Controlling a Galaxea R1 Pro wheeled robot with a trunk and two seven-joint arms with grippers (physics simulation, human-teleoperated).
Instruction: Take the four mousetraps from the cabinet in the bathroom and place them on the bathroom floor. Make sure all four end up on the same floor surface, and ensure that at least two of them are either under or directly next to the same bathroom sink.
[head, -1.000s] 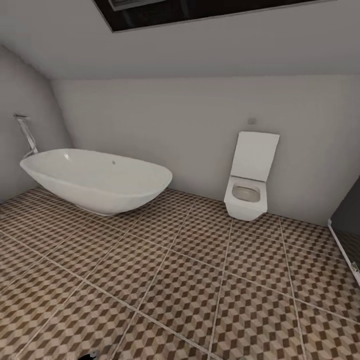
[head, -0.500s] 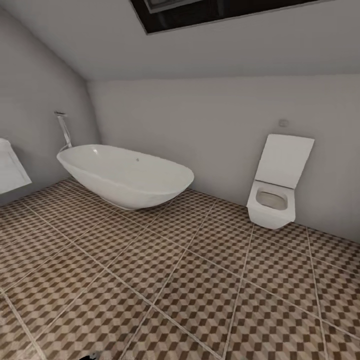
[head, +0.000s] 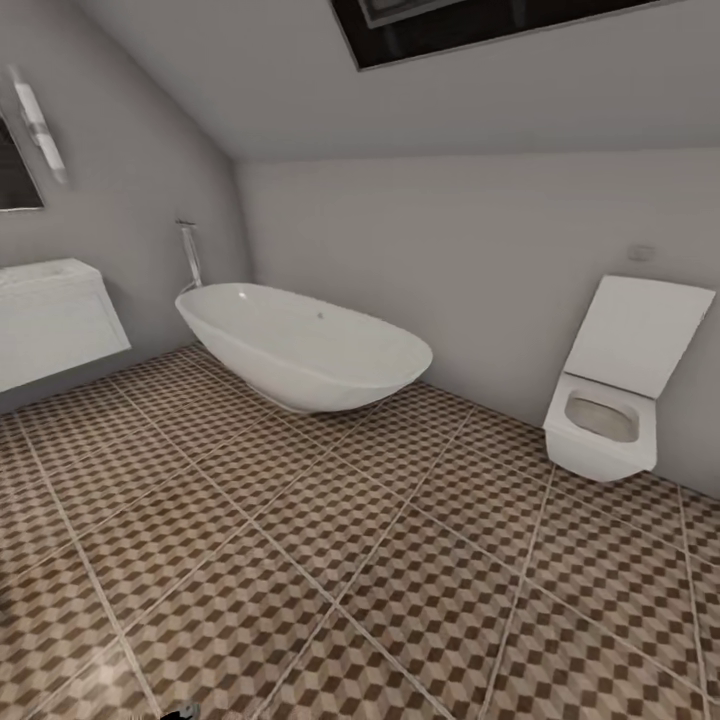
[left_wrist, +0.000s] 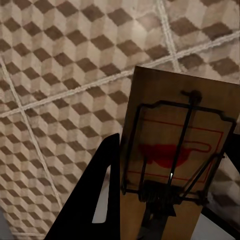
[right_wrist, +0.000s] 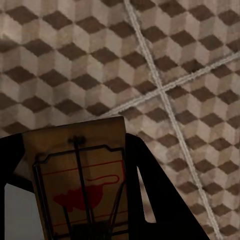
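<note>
Mousetraps fill both my pincers: my left gripper (left_wrist: 167, 200) is clamped on 1 mousetrap (left_wrist: 177, 150), my right gripper (right_wrist: 75, 200) on another (right_wrist: 80, 175), each held above the bathroom floor (head: 330, 540). Ahead I see a white bathtub (head: 305, 345), a toilet (head: 610, 400) against the wall, and the sink (head: 50, 315) at my far left.

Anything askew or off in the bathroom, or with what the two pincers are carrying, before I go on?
Nothing stands out. The bathtub, toilet with its lid up, and wall-hung sink look intact, and the bathroom floor shows no spill. Each pincer holds a mousetrap, left and right, both whole.
</note>
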